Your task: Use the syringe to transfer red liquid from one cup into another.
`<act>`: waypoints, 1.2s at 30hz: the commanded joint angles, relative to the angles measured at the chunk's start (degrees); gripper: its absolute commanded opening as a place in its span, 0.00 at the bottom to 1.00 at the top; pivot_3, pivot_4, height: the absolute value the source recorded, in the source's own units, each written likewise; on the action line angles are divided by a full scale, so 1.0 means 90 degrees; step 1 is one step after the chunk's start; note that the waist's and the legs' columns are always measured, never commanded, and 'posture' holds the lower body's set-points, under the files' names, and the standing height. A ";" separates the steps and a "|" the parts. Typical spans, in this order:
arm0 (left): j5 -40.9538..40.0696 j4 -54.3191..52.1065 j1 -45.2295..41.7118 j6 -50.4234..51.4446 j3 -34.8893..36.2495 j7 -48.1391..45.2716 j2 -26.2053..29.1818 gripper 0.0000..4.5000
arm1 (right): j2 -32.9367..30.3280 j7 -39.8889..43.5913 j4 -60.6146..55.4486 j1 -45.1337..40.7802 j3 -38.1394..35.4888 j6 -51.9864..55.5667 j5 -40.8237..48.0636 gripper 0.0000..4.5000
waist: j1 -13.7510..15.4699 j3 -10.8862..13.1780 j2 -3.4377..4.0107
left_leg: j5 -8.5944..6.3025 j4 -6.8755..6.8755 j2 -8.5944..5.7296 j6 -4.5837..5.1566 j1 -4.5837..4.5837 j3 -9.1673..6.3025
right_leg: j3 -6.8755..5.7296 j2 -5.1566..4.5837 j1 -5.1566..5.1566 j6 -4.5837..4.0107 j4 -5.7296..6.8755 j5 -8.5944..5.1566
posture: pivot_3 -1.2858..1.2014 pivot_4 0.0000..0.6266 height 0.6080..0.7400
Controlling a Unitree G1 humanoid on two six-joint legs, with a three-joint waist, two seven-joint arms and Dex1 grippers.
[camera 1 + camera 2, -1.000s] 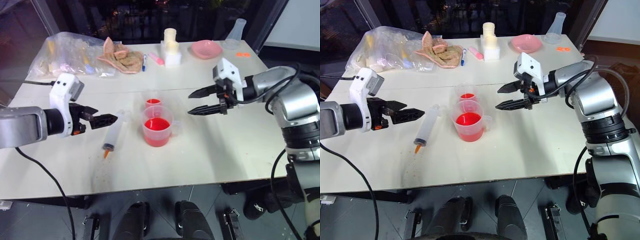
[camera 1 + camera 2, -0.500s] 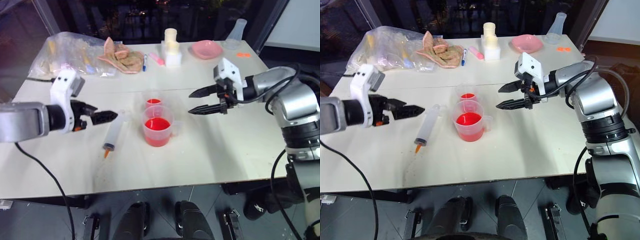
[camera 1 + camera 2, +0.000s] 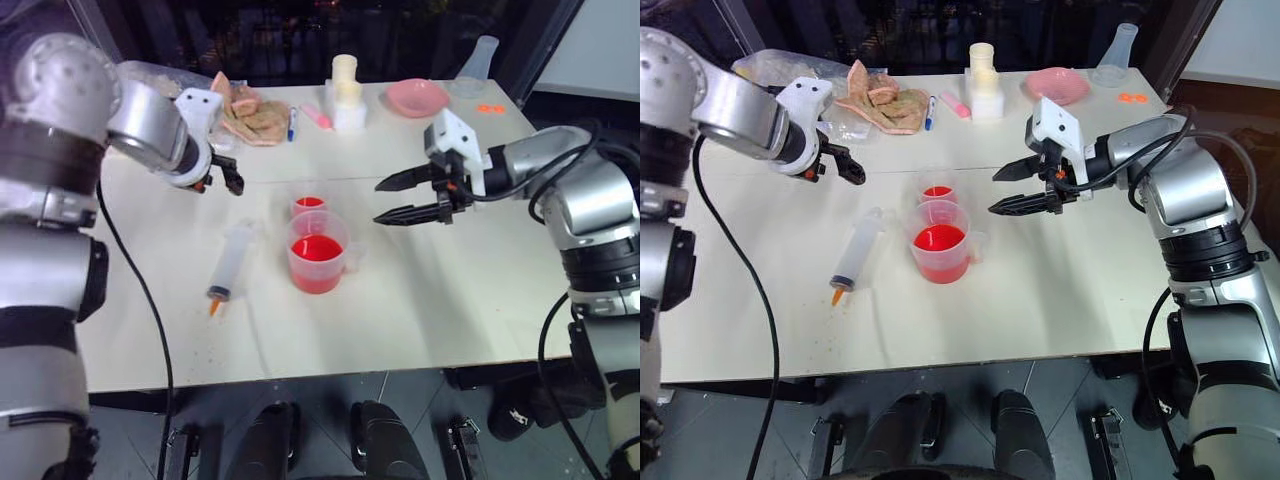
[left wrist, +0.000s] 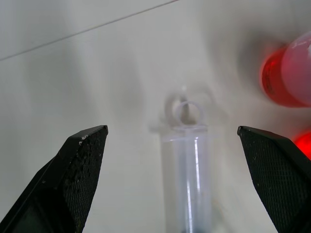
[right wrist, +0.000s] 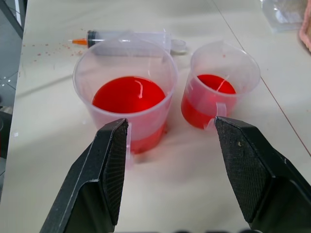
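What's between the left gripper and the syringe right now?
Nothing: bare table separates the open left gripper from the syringe, which lies flat. The left eye view shows it; the left wrist view looks down at the syringe's plunger end.

On the bench point(image 3: 1060, 300) the syringe point(image 3: 856, 255) lay flat, orange tip toward me, just left of the handled measuring cup point(image 3: 938, 240) of red liquid point(image 3: 937, 238). The smaller cup point(image 3: 934, 190) stood just behind it. My right gripper point(image 3: 1006, 190) hung open beside them; my left gripper point(image 3: 853, 172) hovered beyond the syringe.
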 commanded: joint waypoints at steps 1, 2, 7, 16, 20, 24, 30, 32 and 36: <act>0.0379 0.0839 -0.0293 0.0054 0.0083 0.0000 -0.0409 0.99 | -0.0090 -0.0016 -0.0281 -0.0049 -0.0211 0.0100 0.0087 0.65 | -0.0030 0.0000 0.0000 | 0.0000 0.0000 0.0000 0.0000 0.0000 0.0000 | 0.0001 -0.0001 0.0000 0.0000 0.0001 0.0000 | 0.52 0.24 1.00; 0.0647 0.0977 -0.0269 0.0054 0.0387 0.0153 -0.0597 0.99 | -0.0098 -0.0020 -0.0313 -0.0033 -0.0219 0.0121 0.0094 0.65 | -0.0030 0.0000 0.0000 | 0.0000 0.0000 0.0000 -0.0001 0.0000 0.0000 | 0.0001 -0.0002 0.0000 0.0000 0.0001 0.0000 | 0.52 0.24 1.00; 0.1327 0.1862 -0.0273 0.0054 0.0967 0.0204 -0.1202 0.99 | -0.0131 -0.0039 -0.0451 0.0032 -0.0248 0.0229 0.0137 0.65 | -0.0044 0.0001 -0.0002 | 0.0002 0.0001 0.0000 -0.0004 -0.0006 0.0001 | 0.0001 -0.0001 -0.0006 0.0000 0.0003 0.0000 | 0.52 0.24 1.00; 0.2675 0.2527 -0.0111 0.0054 0.1737 0.0148 -0.1631 0.99 | -0.0110 -0.0132 -0.0548 0.0096 -0.0257 0.0304 0.0192 0.65 | -0.0023 0.0001 -0.0002 | 0.0002 0.0004 -0.0001 -0.0005 -0.0009 0.0001 | -0.0001 -0.0004 -0.0007 0.0001 0.0003 0.0000 | 0.52 0.24 1.00; 0.3161 0.2886 -0.0099 0.0054 0.1968 -0.0002 -0.1798 0.99 | -0.0119 -0.0170 -0.0567 0.0119 -0.0264 0.0325 0.0208 0.65 | -0.0020 0.0001 -0.0003 | 0.0002 0.0005 -0.0001 -0.0005 -0.0010 0.0001 | -0.0001 -0.0006 -0.0006 0.0001 0.0003 0.0001 | 0.52 0.24 1.00; 0.3672 0.2911 0.0057 0.0054 0.2256 -0.0114 -0.1883 0.99 | -0.0136 -0.0203 -0.0595 0.0134 -0.0276 0.0348 0.0230 0.65 | -0.0031 0.0001 -0.0003 | 0.0002 0.0005 -0.0001 -0.0005 -0.0010 0.0001 | -0.0002 -0.0006 -0.0006 0.0001 0.0004 0.0001 | 0.52 0.24 1.00; 0.4300 0.2862 0.0270 0.0054 0.2628 -0.0374 -0.2003 0.99 | -0.0171 -0.0225 -0.0633 0.0167 -0.0298 0.0367 0.0247 0.65 | -0.0023 0.0001 -0.0003 | 0.0002 0.0005 -0.0001 -0.0005 -0.0010 0.0001 | -0.0002 -0.0006 -0.0006 0.0001 0.0005 0.0001 | 0.52 0.24 1.00; 0.4511 0.2617 0.0461 0.0054 0.2720 -0.0481 -0.2055 0.94 | -0.0180 -0.0238 -0.0640 0.0171 -0.0304 0.0382 0.0253 0.65 | -0.0022 0.0001 -0.0003 | 0.0003 0.0005 -0.0001 -0.0005 -0.0010 0.0001 | -0.0002 -0.0006 -0.0006 0.0002 0.0004 0.0001 | 0.52 0.24 1.00; 0.4921 0.2513 0.0651 0.0054 0.3014 -0.0553 -0.2167 0.68 | -0.0211 -0.0261 -0.0660 0.0193 -0.0311 0.0395 0.0253 0.65 | -0.0020 0.0000 -0.0004 | 0.0002 0.0006 -0.0001 -0.0005 -0.0009 0.0001 | -0.0002 -0.0007 -0.0005 0.0002 0.0005 0.0001 | 0.52 0.24 1.00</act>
